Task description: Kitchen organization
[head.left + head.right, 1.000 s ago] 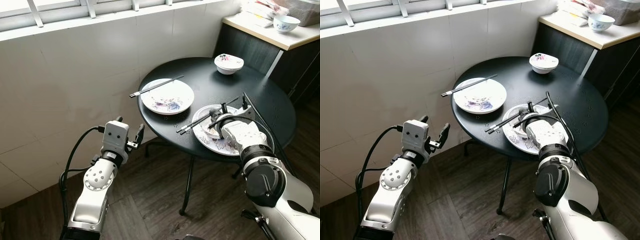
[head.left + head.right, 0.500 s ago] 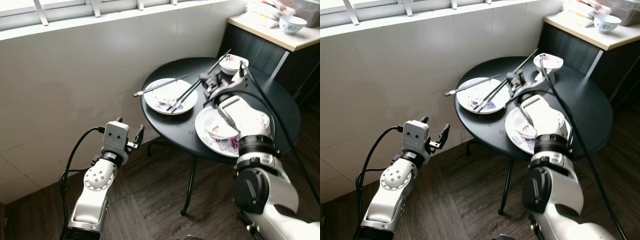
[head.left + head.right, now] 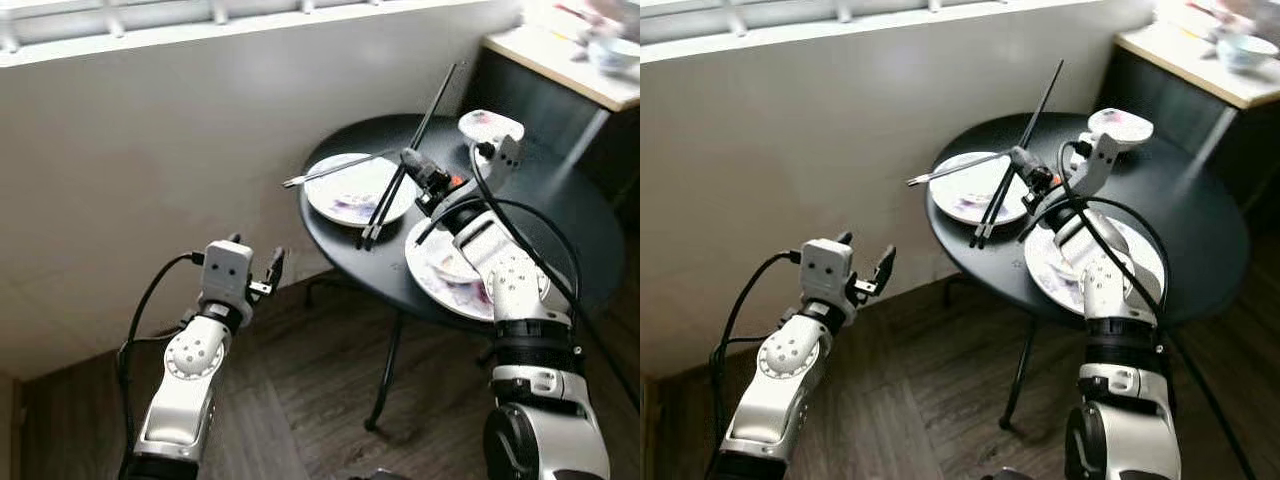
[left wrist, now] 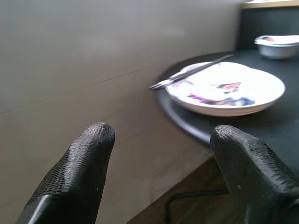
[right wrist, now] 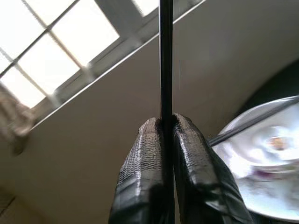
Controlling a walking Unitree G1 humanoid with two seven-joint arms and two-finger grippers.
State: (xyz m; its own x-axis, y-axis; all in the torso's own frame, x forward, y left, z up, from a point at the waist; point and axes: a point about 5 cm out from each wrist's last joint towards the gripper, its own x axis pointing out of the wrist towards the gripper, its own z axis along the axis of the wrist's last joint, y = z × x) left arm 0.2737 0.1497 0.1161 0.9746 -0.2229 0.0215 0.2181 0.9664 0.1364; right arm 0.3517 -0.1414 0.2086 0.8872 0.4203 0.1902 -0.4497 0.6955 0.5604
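Left eye view: we see our right gripper (image 3: pixel 414 165) clamped on a pair of black chopsticks (image 3: pixel 407 160), lifted clear above the round black worktop (image 3: pixel 560 210).

The chopsticks stand steeply tilted, low ends hanging over the far plate (image 3: pixel 358 189) near the worktop's left edge, top ends pointing up toward the wall. A second pair of chopsticks (image 3: pixel 335 168) lies across that plate's rim, jutting out past the worktop. The nearer plate (image 3: pixel 445 285) sits under our right forearm, and a small bowl (image 3: pixel 490 127) rests farther back on the worktop. Our left gripper (image 3: pixel 262 270) hovers below and left of the worktop, its fingers (image 4: pixel 86 158) spread apart, holding nothing.
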